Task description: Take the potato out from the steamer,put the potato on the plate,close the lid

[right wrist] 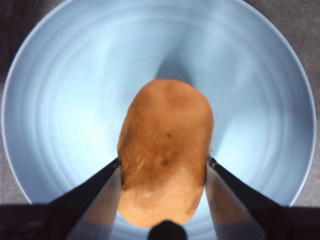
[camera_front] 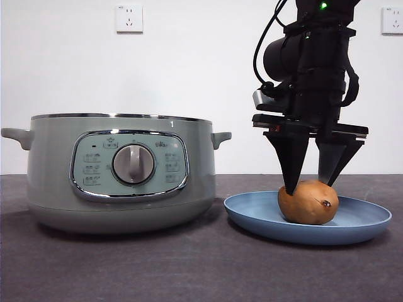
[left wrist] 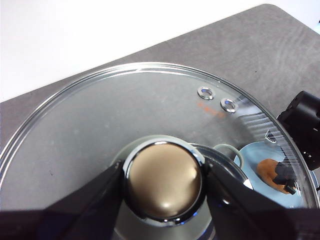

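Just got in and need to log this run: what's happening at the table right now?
The right gripper has the potato between its jaws, and the potato sits on the blue plate beside the steamer. Whether it still squeezes the potato I cannot tell. The steamer stands open. The left gripper holds the glass lid by its knob, up off the pot. So the potato is out and on the plate; closing the lid is left.
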Action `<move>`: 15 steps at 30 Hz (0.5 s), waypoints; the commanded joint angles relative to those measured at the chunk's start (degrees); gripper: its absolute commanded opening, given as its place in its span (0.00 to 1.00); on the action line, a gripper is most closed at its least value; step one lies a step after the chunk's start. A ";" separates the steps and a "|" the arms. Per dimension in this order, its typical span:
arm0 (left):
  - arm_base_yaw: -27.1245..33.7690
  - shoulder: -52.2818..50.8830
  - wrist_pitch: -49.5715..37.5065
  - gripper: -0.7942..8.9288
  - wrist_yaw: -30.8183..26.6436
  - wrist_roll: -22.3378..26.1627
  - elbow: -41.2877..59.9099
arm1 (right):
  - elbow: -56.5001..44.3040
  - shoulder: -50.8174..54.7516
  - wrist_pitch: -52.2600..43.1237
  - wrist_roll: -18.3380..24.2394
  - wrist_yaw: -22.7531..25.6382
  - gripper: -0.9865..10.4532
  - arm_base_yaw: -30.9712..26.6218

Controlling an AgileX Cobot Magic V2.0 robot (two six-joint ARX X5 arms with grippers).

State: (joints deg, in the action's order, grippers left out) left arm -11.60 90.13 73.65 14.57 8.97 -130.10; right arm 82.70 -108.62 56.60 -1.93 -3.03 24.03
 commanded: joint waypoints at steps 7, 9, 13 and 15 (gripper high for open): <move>-0.09 -0.28 -2.45 0.07 0.72 0.33 -0.77 | -1.09 3.17 -0.55 -0.24 -0.07 0.48 0.07; -0.09 -0.28 -2.51 0.07 0.70 0.33 -0.77 | -1.09 5.62 -0.42 -0.24 -0.04 0.47 0.07; -0.09 -0.26 -2.60 0.07 0.79 1.86 -0.77 | -1.09 12.13 0.22 -0.22 -0.04 0.47 0.02; -0.11 -0.26 -2.91 0.07 0.79 2.27 -0.55 | -1.09 16.11 0.87 -0.22 -0.04 0.47 0.02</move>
State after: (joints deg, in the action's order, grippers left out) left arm -11.60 90.13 73.63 14.61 9.93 -130.10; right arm 82.02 -93.54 57.28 -1.96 -3.03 24.03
